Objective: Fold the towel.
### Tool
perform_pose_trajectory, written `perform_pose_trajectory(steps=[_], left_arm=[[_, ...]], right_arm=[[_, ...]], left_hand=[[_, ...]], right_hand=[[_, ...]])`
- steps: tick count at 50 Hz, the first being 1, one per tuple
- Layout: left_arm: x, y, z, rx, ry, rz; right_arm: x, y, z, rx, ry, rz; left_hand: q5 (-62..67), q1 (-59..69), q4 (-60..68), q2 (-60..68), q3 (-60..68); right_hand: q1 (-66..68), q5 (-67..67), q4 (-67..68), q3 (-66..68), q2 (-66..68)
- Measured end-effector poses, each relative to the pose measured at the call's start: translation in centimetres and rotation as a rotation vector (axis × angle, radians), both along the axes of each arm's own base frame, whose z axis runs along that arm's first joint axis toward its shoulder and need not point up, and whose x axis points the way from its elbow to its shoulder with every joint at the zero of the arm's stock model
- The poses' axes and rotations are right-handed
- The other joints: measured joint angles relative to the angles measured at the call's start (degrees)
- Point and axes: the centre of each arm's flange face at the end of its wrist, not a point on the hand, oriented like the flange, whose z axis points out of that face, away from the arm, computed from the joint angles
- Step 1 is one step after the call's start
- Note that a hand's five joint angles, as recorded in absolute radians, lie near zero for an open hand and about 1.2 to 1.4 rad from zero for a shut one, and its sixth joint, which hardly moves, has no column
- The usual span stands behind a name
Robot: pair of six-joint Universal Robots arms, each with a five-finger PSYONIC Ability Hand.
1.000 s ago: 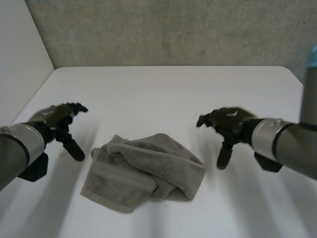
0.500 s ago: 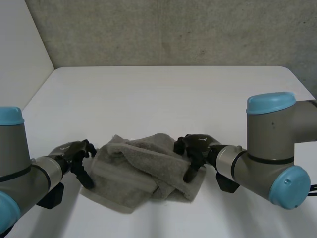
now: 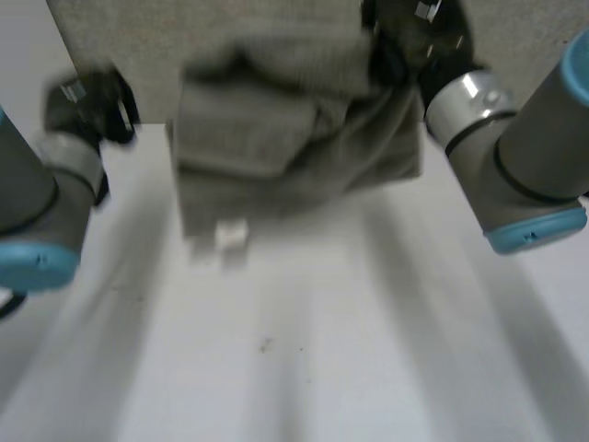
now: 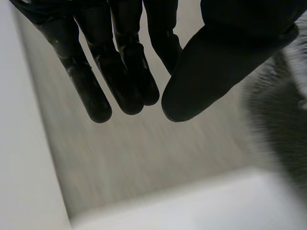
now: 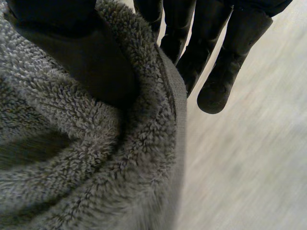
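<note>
The grey terry towel (image 3: 285, 138) hung bunched in front of the grey wall (image 3: 101, 37). Its upper edge was blurred against the wall, and its lower edge sat over the white table (image 3: 322, 359); whether it touched the table was hard to make out. The right hand (image 3: 409, 32) was at the towel's upper right corner and clamped on it. In the right wrist view the hemmed edge of the towel (image 5: 86, 158) ran between the thumb (image 5: 53, 14), half buried in the pile, and the straight fingers (image 5: 220, 72) behind the hem. The left hand (image 3: 87, 101) was just beside the towel's left edge, apart from it, with fingers (image 4: 120, 72) straight and thumb relaxed, holding nothing — the towel (image 4: 283, 124) showed only as a blur beside the thumb. A small pale tag (image 3: 230, 236) hung at the towel's lower edge, too smeared to read.
</note>
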Motion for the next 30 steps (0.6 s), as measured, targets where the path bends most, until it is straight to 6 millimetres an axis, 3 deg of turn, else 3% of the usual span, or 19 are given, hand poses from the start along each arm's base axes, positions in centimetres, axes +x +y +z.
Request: perform_pose_trajectory(steps=[3, 6, 8, 12, 17, 18, 22, 30], left_arm=[[0.3, -0.7, 3.6, -0.145, 0.058, 0.047], [0.3, -0.8, 4.8, -0.197, 0.079, 0.058], [0.3, -0.6, 4.6, -0.194, 0.077, 0.053], [-0.3, 0.3, 1.9, -0.108, 0.034, 0.004], [-1.2, 2.6, -3.6, 0.071, -0.038, -0.103], [-1.4, 3.2, -4.8, 0.110, -0.050, -0.128], [-2.1, 5.5, -7.9, 0.217, -0.080, -0.206], [-3.2, 8.3, -11.0, 0.318, -0.110, -0.285]], right_arm=[[-0.3, 0.1, 1.3, -0.115, 0.004, -0.043], [-0.4, 0.3, 0.4, -0.116, 0.075, -0.074], [-0.4, 0.5, -0.8, -0.079, 0.138, -0.082], [-0.7, 1.5, -4.8, 0.084, 0.323, -0.072], [-1.5, 3.6, -9.7, 0.333, 0.526, -0.018], [-1.7, 4.1, -10.5, 0.377, 0.556, -0.005], [-2.4, 5.6, -12.7, 0.483, 0.621, 0.035], [-3.3, 7.6, -14.9, 0.573, 0.666, 0.068]], left_hand=[[0.0, 0.0, 0.0, 0.0, 0.0], [0.0, 0.0, 0.0, 0.0, 0.0], [0.0, 0.0, 0.0, 0.0, 0.0], [0.0, 0.0, 0.0, 0.0, 0.0], [-0.1, 0.0, -0.5, -0.4, -0.4], [-4.4, -5.4, -5.4, -6.6, -5.3], [-32.1, -31.8, -32.4, -32.4, -32.2], [-39.2, -38.5, -39.5, -39.5, -39.3]], right_hand=[[0.0, 0.1, 0.0, 0.0, 0.0], [0.0, 0.1, 0.0, 0.0, 0.0], [0.0, 0.1, 0.0, 0.0, 0.0], [0.0, 0.1, 0.1, 0.0, 0.5], [0.0, 0.1, 0.1, 0.0, 0.6], [0.0, 0.1, 0.1, 0.0, 0.6], [0.0, 0.1, 0.1, 0.0, 0.6], [0.0, 0.1, 0.1, 0.0, 1.0]])
